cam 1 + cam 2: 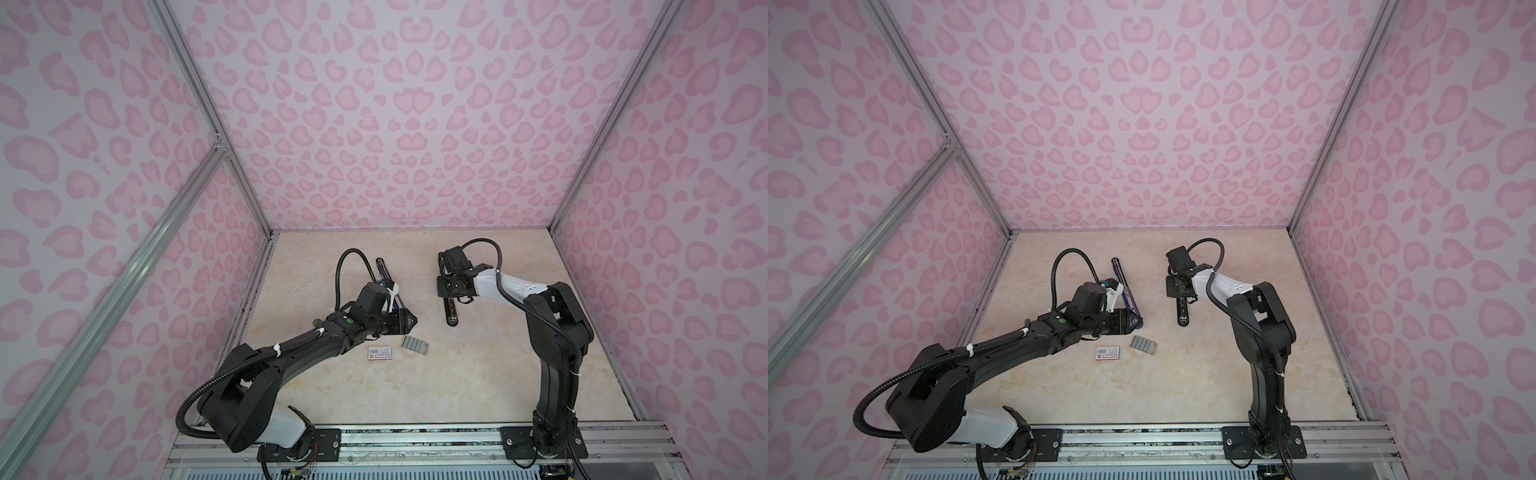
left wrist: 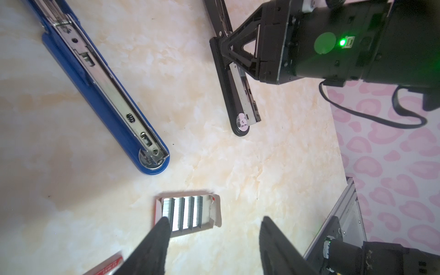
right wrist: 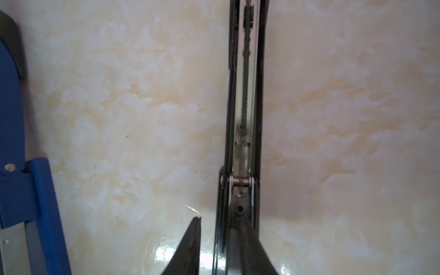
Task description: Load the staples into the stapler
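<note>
Several silvery strips of staples (image 1: 414,345) (image 1: 1144,345) (image 2: 185,213) lie side by side in a small open card tray. My left gripper (image 1: 409,320) (image 2: 215,223) hovers open just above and beside them; one fingertip (image 2: 162,228) overlaps the tray's edge in the left wrist view. A black stapler (image 1: 449,309) (image 3: 245,119) lies opened flat with its magazine channel showing. My right gripper (image 1: 446,295) (image 3: 219,216) is low over its hinge end, narrowly open. One finger (image 3: 192,240) stands beside the stapler with a gap, the other over the channel. A blue stapler (image 1: 390,282) (image 2: 104,90) also lies open.
A white-and-red barcoded box sleeve (image 1: 380,353) (image 1: 1108,353) lies just left of the staples tray, under my left forearm. Pink patterned walls close in the marbled tabletop (image 1: 415,395) on three sides. An aluminium rail (image 1: 415,440) carrying both arm bases runs along the front.
</note>
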Tool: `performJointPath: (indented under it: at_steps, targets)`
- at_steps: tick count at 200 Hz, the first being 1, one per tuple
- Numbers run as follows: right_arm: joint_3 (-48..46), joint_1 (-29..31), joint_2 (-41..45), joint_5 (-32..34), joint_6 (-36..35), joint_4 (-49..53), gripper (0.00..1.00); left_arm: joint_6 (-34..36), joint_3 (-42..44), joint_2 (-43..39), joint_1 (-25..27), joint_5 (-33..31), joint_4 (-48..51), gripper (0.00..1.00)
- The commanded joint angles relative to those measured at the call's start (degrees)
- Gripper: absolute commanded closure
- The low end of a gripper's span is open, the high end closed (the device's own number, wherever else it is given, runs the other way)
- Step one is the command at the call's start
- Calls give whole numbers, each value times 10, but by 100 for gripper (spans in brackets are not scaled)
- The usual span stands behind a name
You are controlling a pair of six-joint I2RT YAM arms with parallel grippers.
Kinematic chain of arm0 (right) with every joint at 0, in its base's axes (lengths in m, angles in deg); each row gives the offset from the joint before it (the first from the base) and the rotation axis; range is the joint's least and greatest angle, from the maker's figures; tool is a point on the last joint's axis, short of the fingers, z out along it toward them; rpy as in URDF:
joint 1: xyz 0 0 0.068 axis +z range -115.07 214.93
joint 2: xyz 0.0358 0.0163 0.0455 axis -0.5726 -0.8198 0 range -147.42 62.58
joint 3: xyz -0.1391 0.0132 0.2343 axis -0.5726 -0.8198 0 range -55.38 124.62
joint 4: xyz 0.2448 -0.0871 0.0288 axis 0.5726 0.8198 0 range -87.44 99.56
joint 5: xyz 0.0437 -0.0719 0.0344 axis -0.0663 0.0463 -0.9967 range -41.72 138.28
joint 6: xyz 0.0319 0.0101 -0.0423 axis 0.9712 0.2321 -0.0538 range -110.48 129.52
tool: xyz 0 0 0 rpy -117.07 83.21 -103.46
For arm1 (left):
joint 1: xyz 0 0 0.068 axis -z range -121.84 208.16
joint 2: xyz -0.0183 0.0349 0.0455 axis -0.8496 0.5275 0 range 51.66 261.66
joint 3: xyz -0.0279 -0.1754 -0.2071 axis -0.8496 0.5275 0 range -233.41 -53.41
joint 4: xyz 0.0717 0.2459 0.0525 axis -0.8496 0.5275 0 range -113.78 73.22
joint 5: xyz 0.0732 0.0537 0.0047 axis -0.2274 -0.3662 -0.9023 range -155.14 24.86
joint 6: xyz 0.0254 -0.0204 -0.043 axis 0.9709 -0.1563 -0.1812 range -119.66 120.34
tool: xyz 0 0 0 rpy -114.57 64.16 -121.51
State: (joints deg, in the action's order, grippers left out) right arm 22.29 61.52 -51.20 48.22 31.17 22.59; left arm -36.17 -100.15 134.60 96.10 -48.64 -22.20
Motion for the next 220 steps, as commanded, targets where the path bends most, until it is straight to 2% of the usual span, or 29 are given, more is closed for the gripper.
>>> performJointPath:
  at_steps: [1, 42, 78, 117, 167, 220]
  targets:
    - [-19, 3, 6, -13, 6, 11, 71, 0, -4, 0, 0, -1, -16, 37]
    - [-70, 11, 51, -18, 15, 1, 72, 0, -5, 1, 0, 0, -16, 37]
    - [-81, 12, 72, -10, 12, 4, 71, -1, -4, 4, 0, 1, -19, 37]
    - [-38, 7, 49, 1, 4, 16, 64, -1, -2, 1, 0, -1, -19, 37]
    - [20, 1, 3, 0, -3, 32, 66, -1, 2, -4, 0, -5, -17, 37]
    - [22, -1, -15, -7, -1, 33, 69, 0, 3, -2, 0, -6, -17, 37]
